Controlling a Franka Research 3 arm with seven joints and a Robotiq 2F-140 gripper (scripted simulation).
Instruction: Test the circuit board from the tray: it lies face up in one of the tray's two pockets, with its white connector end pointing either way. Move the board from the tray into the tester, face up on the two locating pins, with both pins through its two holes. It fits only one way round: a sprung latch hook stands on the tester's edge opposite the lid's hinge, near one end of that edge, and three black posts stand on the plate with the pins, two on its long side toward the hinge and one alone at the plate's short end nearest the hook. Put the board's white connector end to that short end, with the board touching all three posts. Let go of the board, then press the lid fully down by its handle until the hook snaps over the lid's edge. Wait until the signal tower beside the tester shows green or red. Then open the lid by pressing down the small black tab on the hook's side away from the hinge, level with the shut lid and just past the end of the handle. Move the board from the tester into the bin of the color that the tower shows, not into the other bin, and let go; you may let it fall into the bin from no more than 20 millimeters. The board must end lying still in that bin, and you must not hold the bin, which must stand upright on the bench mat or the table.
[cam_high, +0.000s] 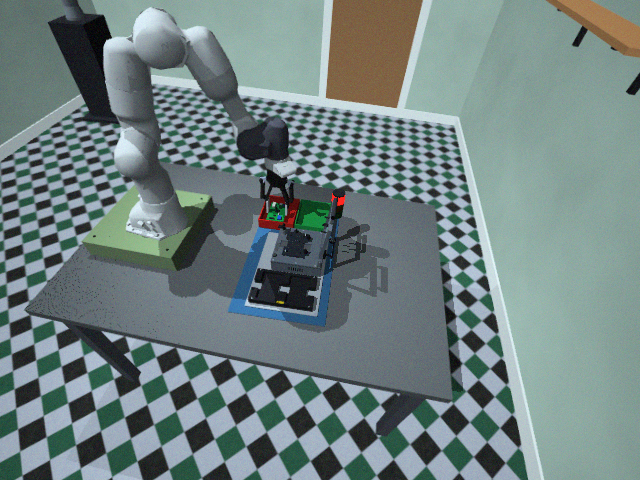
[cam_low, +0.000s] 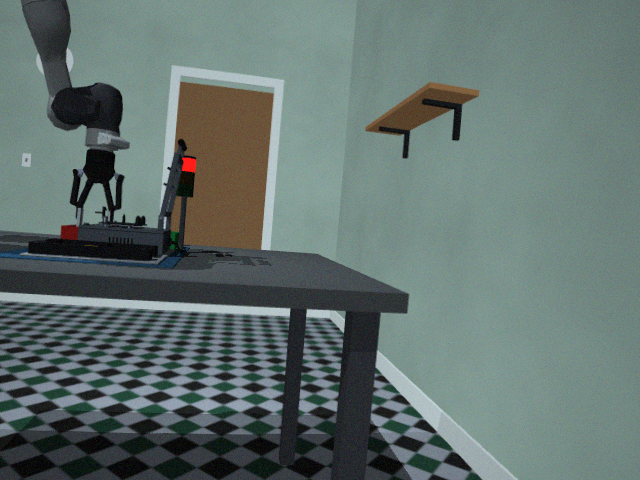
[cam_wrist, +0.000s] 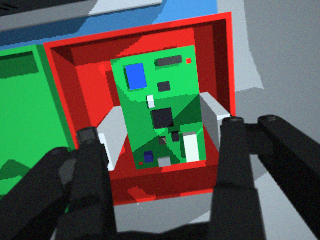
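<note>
The green circuit board is face up between my gripper's finger pads, white connector end toward the wrist camera. My gripper is shut on the board's long edges and holds it inside the top of the red bin, a little above its floor. In the top view my gripper hangs over the red bin with the board in it. The signal tower shows red; it also shows in the exterior view.
The green bin stands right beside the red bin. The tester is in front of the bins with its lid standing open. The black tray lies on the blue mat nearer the table's front.
</note>
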